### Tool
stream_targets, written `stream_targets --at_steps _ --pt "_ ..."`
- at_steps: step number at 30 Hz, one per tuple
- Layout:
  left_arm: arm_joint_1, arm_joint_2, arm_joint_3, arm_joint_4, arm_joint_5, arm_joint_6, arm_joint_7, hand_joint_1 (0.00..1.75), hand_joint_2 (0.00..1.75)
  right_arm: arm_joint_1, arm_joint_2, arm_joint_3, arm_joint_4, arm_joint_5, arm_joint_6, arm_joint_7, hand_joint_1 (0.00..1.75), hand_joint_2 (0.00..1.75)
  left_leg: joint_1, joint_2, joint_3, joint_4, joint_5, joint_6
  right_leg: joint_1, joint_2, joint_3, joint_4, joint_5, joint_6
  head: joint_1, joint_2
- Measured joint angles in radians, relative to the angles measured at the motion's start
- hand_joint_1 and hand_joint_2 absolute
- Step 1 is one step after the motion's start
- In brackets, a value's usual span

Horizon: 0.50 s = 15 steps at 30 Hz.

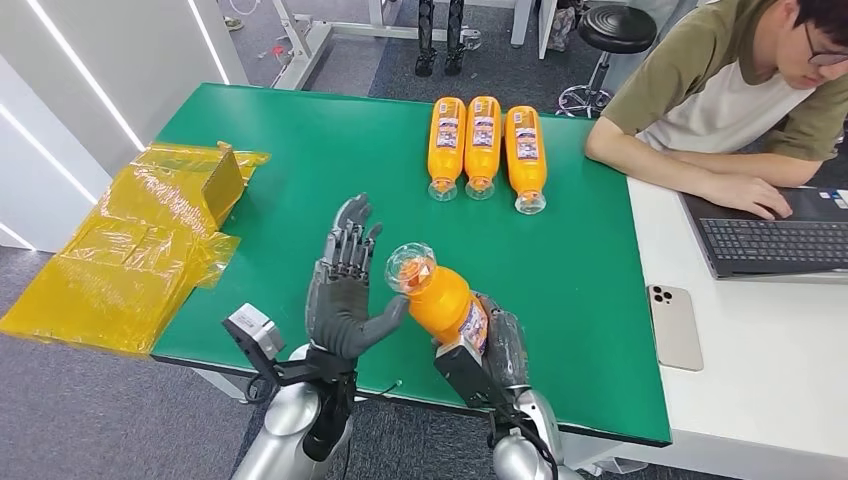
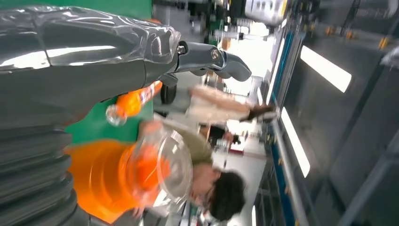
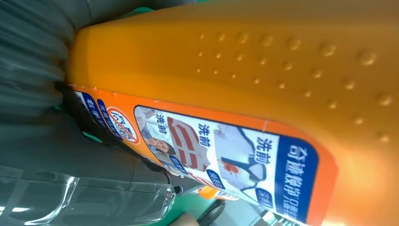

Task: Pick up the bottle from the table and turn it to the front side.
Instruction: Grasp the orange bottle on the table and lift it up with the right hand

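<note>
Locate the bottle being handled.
Head view: the orange bottle is raised over the green table's near edge, gripped by the right robot hand, beside the left robot hand.

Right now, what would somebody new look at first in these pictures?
Probably the orange bottle held up by the right hand above the near edge of the green table, its clear cap end toward the open left hand beside it. Next, the three bottles lying side by side at the far edge. Then the yellow plastic hanging off the table's left side, and the person typing on a laptop at the right.
</note>
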Motion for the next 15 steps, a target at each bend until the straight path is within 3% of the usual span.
stream_targets --at_steps 15 --pt "-0.021 0.001 -0.048 0.106 -0.01 -0.054 0.001 0.0 1.75 0.027 0.027 -0.005 -0.082 0.095 0.21 0.079 1.75 1.75 0.0 0.001 0.0 0.0 0.0 0.0 0.0 0.0 0.0 0.0 0.0 0.0 0.0 0.0"
